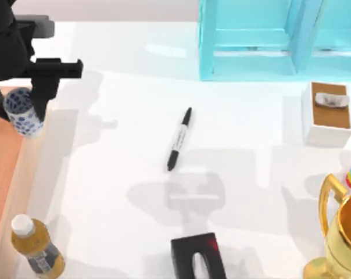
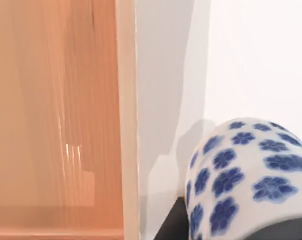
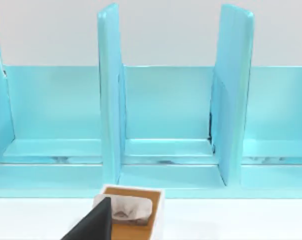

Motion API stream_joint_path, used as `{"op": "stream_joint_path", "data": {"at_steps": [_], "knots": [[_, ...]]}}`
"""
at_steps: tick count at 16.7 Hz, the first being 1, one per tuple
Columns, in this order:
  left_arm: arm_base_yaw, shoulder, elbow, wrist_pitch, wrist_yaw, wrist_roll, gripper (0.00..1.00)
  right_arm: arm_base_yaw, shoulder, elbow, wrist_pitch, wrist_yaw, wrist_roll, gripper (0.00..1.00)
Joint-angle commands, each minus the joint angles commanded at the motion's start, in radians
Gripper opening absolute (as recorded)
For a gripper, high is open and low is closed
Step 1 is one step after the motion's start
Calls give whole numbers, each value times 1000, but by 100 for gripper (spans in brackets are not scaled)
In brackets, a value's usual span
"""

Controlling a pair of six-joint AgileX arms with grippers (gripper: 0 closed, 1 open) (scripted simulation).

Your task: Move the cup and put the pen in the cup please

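Left tool [image 1: 40, 96] sits at the surface's far left, over the cup [image 1: 21, 111]; its fingers are clamped on the cup. That cup, blue-flowered, is held up near the edge of a wooden board [image 1: 1, 168], and the left wrist view shows it close up beside the board's pale rim. Well apart, mid-surface [image 1: 106, 174], lies the pen [image 1: 179, 139]. A shallow grip could let the cup tip or catch the board's rim. Right arm is parked, state unclear.

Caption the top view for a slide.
Left gripper at the cup by the table's left edge; the pen lies mid-table.
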Motion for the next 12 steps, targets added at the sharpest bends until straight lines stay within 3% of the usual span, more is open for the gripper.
{"op": "stream_joint_path", "data": {"at_steps": [8, 12], "knots": [[-120, 361, 210, 137, -1, -108, 0, 0, 0, 0, 0, 0, 0, 100], [-135, 404, 241, 164, -2, -131, 0, 0, 0, 0, 0, 0, 0, 100]]}}
